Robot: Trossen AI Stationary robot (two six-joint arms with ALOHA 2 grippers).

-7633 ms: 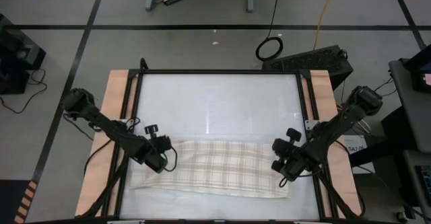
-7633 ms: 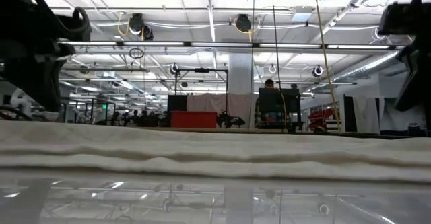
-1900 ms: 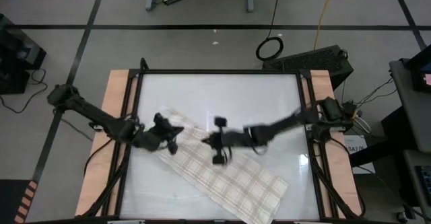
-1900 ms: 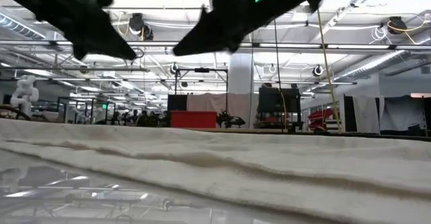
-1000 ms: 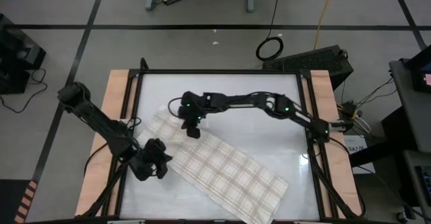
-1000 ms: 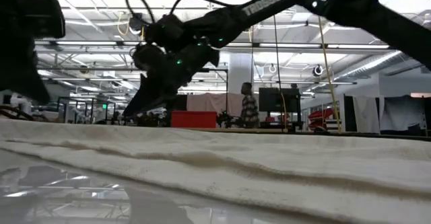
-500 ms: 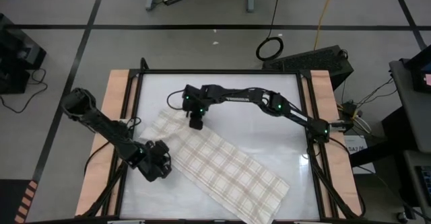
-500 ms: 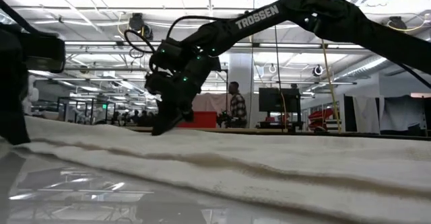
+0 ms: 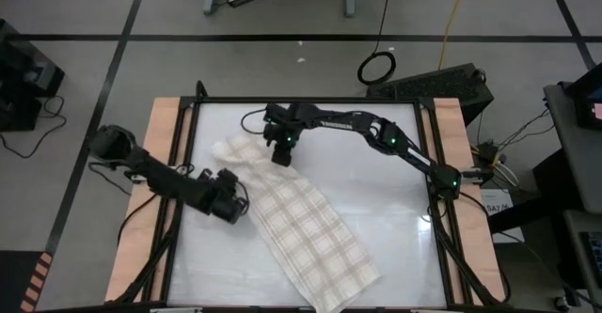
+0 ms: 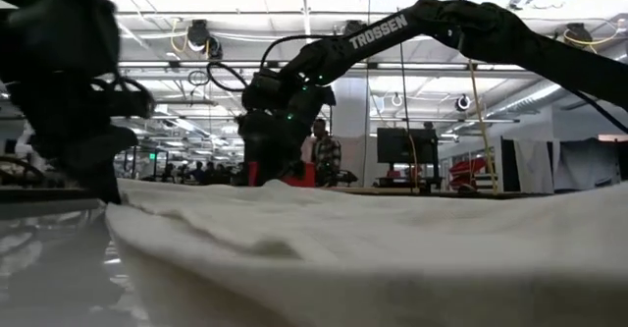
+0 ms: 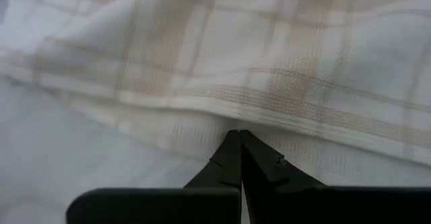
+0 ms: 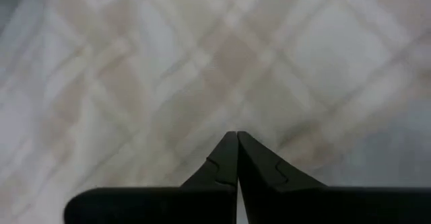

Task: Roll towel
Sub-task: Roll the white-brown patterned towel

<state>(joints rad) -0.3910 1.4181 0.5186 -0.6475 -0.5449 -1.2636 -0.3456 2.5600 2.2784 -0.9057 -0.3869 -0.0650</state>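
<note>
The right arm stretches across the bench (image 9: 395, 247), its claw (image 9: 279, 157) pinched together on the towel (image 9: 301, 224) at its far end. The left claw (image 9: 237, 200), also together, presses the towel's left edge. The towel lies diagonally; bare bench spreads right of it.

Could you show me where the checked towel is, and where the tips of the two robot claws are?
towel (image 9: 306, 228): high view, middle of the plaid cloth.
left gripper (image 9: 243, 202): high view, shut tips at the towel's left edge.
right gripper (image 9: 280, 160): high view, shut tips at the towel's far end.
</note>
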